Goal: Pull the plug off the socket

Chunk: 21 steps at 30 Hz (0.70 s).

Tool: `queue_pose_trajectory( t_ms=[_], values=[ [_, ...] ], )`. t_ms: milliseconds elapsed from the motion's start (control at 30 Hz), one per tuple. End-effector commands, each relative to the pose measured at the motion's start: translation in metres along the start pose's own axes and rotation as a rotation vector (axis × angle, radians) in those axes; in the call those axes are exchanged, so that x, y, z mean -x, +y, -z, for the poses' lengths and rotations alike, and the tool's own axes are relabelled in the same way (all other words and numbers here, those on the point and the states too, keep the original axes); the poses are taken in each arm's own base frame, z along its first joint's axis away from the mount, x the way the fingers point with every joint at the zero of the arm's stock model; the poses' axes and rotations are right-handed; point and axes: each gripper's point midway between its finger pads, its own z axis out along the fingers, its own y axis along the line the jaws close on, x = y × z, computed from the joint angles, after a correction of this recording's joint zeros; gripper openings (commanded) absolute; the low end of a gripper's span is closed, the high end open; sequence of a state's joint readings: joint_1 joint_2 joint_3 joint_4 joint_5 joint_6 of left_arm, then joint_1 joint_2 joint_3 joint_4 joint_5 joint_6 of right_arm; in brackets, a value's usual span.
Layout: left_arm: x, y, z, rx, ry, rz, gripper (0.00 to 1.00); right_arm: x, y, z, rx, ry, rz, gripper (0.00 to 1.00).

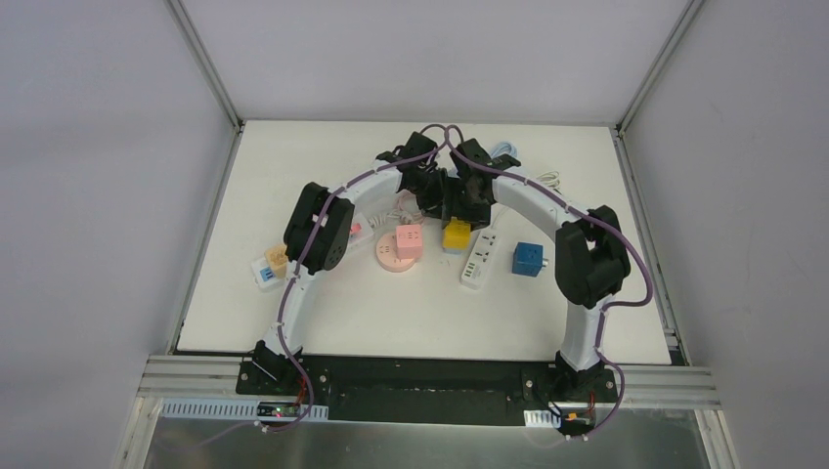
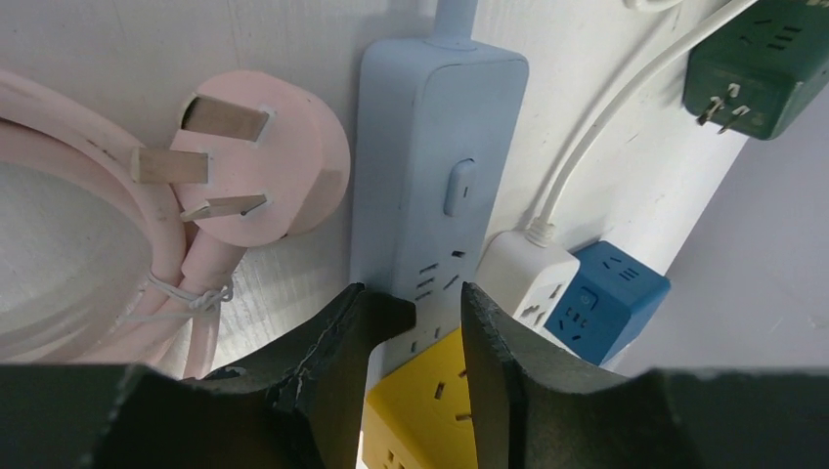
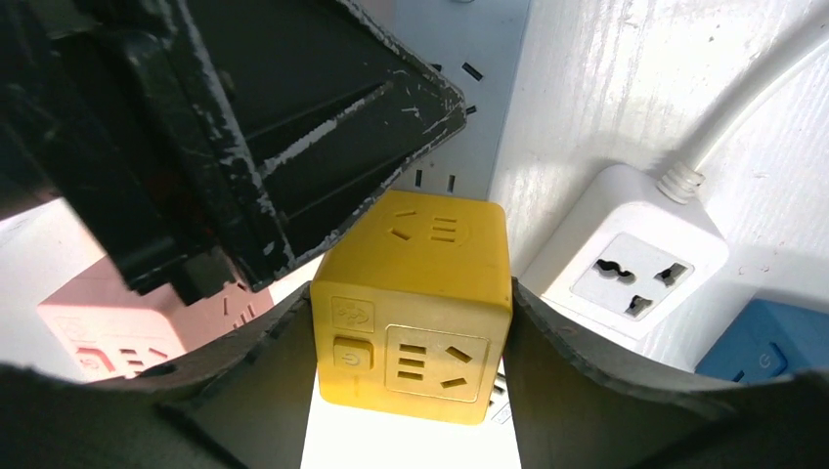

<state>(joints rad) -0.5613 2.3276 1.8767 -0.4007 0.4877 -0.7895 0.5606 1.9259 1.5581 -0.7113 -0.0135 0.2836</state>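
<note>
A yellow cube plug [image 3: 415,303] stands plugged on a light blue power strip [image 2: 430,127] at the back middle of the table. My right gripper [image 3: 411,327] is shut on the cube, one finger flat against each side. My left gripper [image 2: 415,303] sits low over the strip just beside the cube [image 2: 430,401]. Its fingers are a narrow gap apart with nothing between them. In the top view both grippers meet over the cube [image 1: 456,234], and the strip is mostly hidden under them.
A pink three-pin plug [image 2: 264,166] with coiled pink cable lies left of the strip. A white strip [image 1: 479,259], a blue cube [image 1: 528,259], a pink cube [image 1: 409,240] and a green cube [image 2: 758,73] crowd around. A small socket block [image 1: 269,269] lies left.
</note>
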Motion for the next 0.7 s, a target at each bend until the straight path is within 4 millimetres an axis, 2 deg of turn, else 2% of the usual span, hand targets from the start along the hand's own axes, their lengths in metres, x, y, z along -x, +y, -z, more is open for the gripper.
queue_pose_trajectory(
  t_ms=[0, 200, 433, 667],
  values=[
    [-0.017, 0.014, -0.011, 0.046, 0.04, -0.05, 0.38, 0.018, 0.051, 0.043, 0.218, -0.05, 0.012, 0.0],
    [-0.024, 0.024, -0.013, 0.074, 0.062, -0.06, 0.33, 0.02, 0.049, 0.046, 0.239, -0.063, -0.003, 0.0],
    [-0.028, 0.035, -0.014, 0.117, 0.074, -0.063, 0.33, 0.028, 0.058, 0.06, 0.312, -0.083, -0.017, 0.0],
    [-0.035, 0.045, -0.017, 0.148, 0.095, -0.059, 0.33, 0.031, 0.059, 0.068, 0.353, -0.088, -0.028, 0.0]
  ],
)
